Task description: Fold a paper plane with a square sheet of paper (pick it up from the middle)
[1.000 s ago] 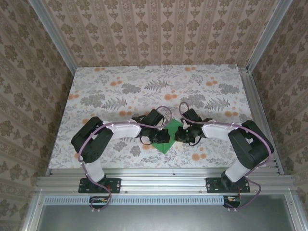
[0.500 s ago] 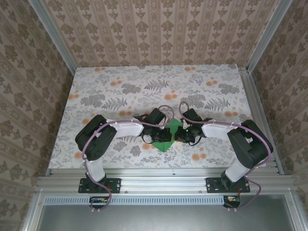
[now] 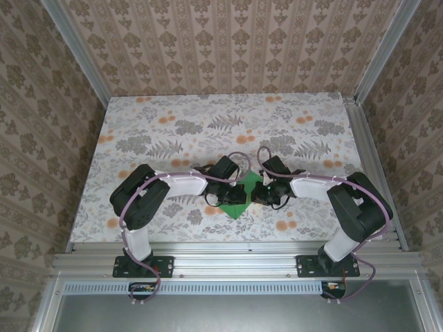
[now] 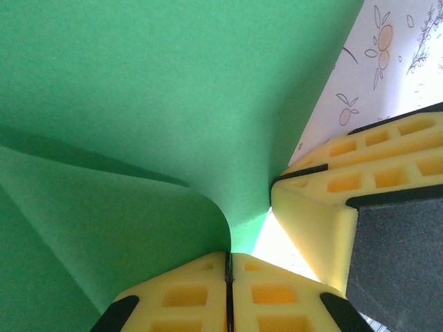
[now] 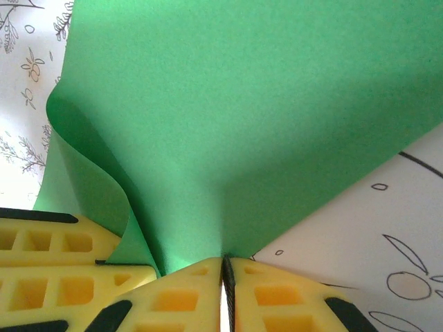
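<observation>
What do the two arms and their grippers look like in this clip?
Both the left arm and right arm have white links, black joints and a lilac cable looped alongside. The left gripper and right gripper have yellow fingers with rectangular pockets and black trim.

We identify this place as a robotics test cell in a laboratory, not a home, despite the domestic decoration. The work area is boxed in by an aluminium extrusion frame [image 3: 77,54], and the walls [image 3: 228,48] between its posts are flat panels covered in patterned wallpaper. The counter [image 3: 173,117] carries a printed floral covering. Two arms, the left arm [image 3: 173,185] and the right arm [image 3: 325,185], are bolted to a metal rail [image 3: 235,261] at the near edge. Exposed cables [image 3: 239,159] run along the arms, and a slotted cable duct [image 3: 228,286] lies below the rail.
</observation>
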Robot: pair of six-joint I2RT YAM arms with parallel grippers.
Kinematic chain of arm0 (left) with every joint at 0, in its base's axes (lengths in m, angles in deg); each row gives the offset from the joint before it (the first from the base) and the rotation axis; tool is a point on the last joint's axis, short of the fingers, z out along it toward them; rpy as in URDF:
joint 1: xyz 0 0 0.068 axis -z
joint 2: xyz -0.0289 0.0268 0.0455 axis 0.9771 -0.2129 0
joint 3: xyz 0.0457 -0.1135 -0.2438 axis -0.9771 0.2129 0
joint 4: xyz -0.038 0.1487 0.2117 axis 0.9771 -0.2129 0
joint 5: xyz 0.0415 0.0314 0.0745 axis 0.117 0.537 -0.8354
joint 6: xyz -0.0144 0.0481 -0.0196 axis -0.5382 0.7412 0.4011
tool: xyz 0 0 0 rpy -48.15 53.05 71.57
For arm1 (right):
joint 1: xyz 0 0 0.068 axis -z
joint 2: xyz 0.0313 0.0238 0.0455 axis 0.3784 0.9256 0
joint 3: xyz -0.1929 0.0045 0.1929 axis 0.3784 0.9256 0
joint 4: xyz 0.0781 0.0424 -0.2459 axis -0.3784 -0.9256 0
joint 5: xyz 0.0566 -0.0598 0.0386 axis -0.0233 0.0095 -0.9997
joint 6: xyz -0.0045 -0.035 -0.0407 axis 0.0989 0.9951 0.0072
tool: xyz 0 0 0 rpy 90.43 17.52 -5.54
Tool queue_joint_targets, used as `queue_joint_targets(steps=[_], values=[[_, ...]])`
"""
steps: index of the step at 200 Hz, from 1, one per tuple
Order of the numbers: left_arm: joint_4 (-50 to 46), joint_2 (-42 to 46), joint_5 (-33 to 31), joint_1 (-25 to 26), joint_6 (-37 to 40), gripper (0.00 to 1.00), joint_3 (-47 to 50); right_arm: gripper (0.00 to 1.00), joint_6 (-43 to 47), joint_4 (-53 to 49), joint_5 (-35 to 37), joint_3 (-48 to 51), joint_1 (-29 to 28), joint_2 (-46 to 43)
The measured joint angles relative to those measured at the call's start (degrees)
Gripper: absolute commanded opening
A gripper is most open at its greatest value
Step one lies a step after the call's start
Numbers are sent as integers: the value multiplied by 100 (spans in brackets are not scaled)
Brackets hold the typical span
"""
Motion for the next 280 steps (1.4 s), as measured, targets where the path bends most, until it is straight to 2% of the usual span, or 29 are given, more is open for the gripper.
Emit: queue_joint_targets(steps=[67,111,144,180,213,235,280], values=[[-31,-24,-57,0,24,11,-2,14,7,-2,0,-4,0,0],[76,-66,28,0,33,21,0,14,7,-2,0,-4,0,0],[221,-79,155,0,-15,33,7,14,7,-2,0,-4,0,0],[291,-79,234,-2,-50,40,11,14,7,-2,-13,-4,13,0],[409,-63,293,-13,-122,41,61,14,-2,42,-109,17,61,-2],[496,-42,291,-13,-166,38,116,14,-42,166,-184,103,118,-31],[1027,-13,334,-31,-247,38,328,13,-240,503,-398,393,341,-275]])
